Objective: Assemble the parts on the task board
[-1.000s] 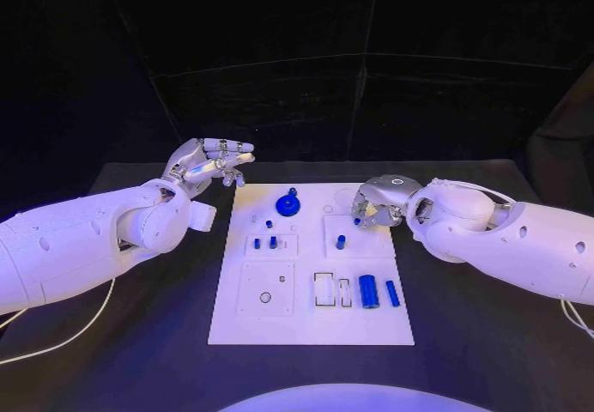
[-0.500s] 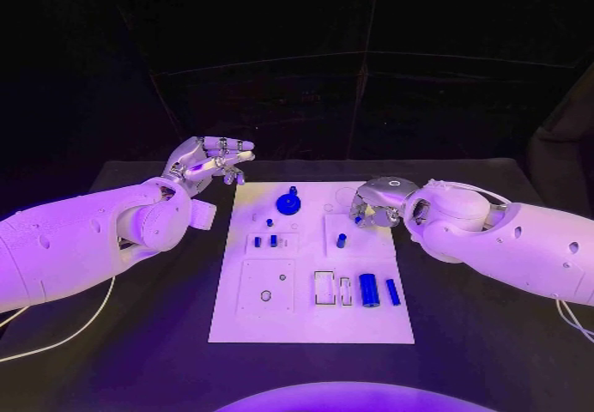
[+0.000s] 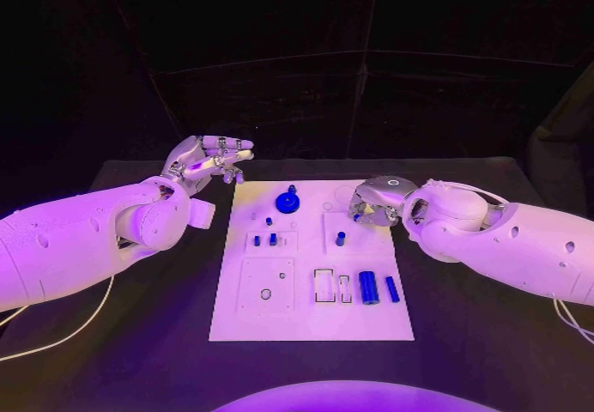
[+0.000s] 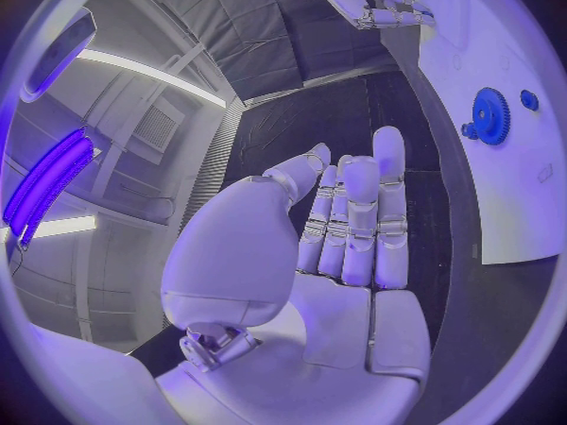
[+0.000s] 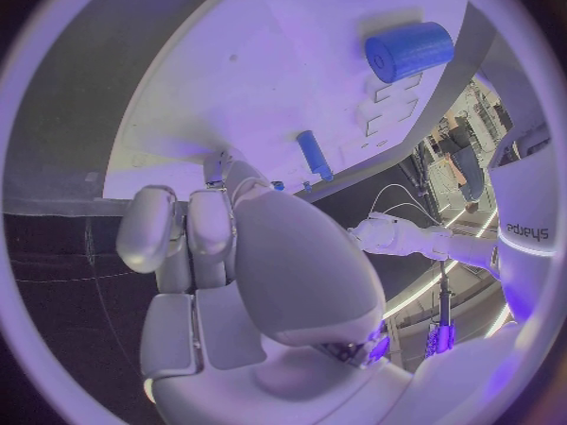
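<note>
While the head view hides its grip, right hand (image 5: 225,255) pinches a small blue part (image 5: 216,168); left hand (image 4: 343,227) part open, fingers bent; white board (image 3: 310,318), black table (image 3: 482,326).

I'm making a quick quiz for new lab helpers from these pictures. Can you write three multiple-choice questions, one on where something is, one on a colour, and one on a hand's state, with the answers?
1. Where does the blue gear sit on the white board?
A. far end
B. near end
C. off the board, on the table

2. What colour are the two cylinders lying near the board's right edge?
A. red
B. blue
C. yellow

3. What is the left hand doing?
A. gripping the gear
B. pressing on the board
C. raised beside the board, holding nothing

Answers: 1 A, the gear lies toward the far edge. 2 B, both look blue. 3 C, its palm is bare in the left wrist view.
</note>
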